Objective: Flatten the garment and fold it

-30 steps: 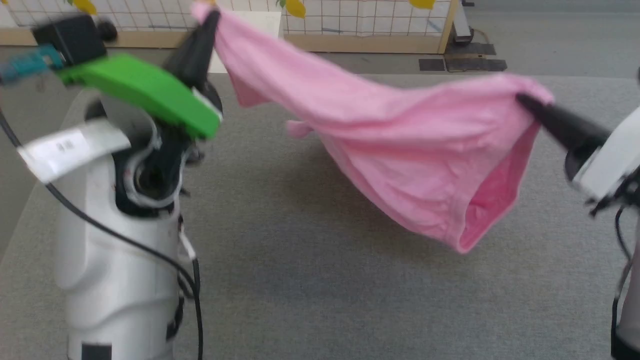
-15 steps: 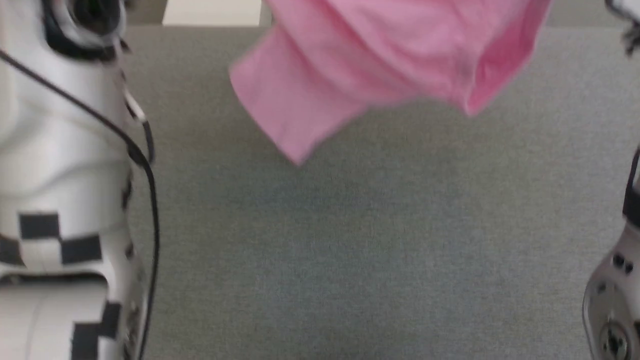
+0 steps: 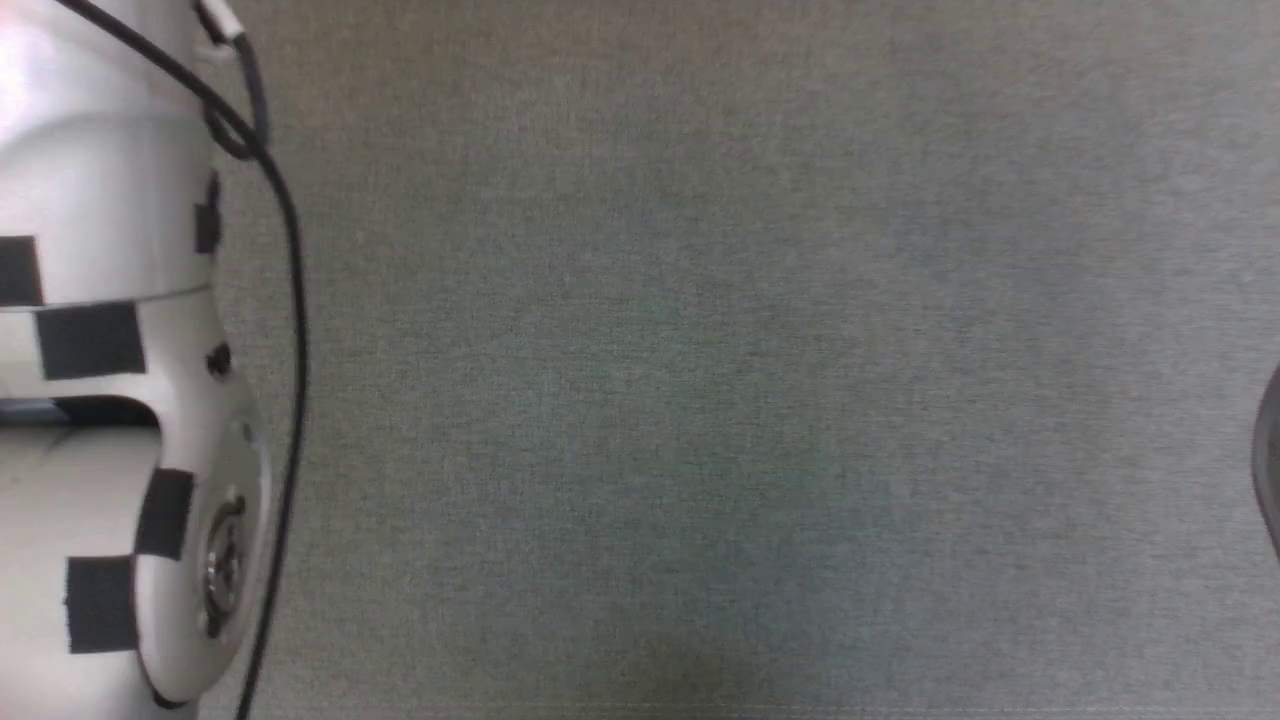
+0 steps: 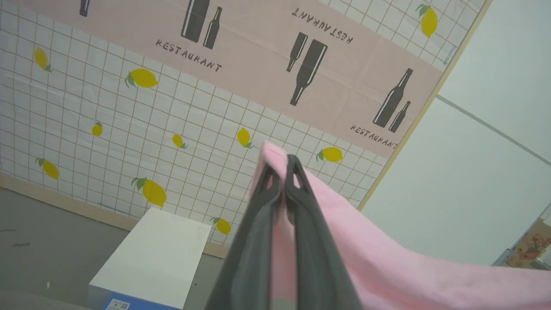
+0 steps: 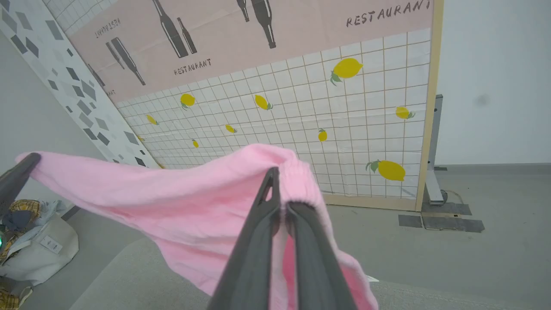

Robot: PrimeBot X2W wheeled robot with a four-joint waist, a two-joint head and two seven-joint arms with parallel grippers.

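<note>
The light-pink garment (image 5: 172, 193) hangs stretched in the air between my two grippers, above the grey table. In the left wrist view my left gripper (image 4: 282, 168) is shut on one gathered corner, and the cloth (image 4: 387, 271) runs off to the lower right. In the right wrist view my right gripper (image 5: 280, 189) is shut on the ruffled elastic edge, and the left gripper's dark fingertip (image 5: 17, 176) pinches the far corner. My pale left forearm (image 3: 110, 350) fills the left side of the head view.
The grey fabric table top (image 3: 700, 400) spreads below. A white box (image 4: 150, 258) stands beyond the table by the lemon-patterned wall (image 4: 129, 129). A bag of clothes (image 5: 30, 245) sits on the floor at the right wrist view's lower left.
The head camera has tilted down, so the garment and both grippers have slid out of the top of that view. The garment was held stretched between both grippers before.
</note>
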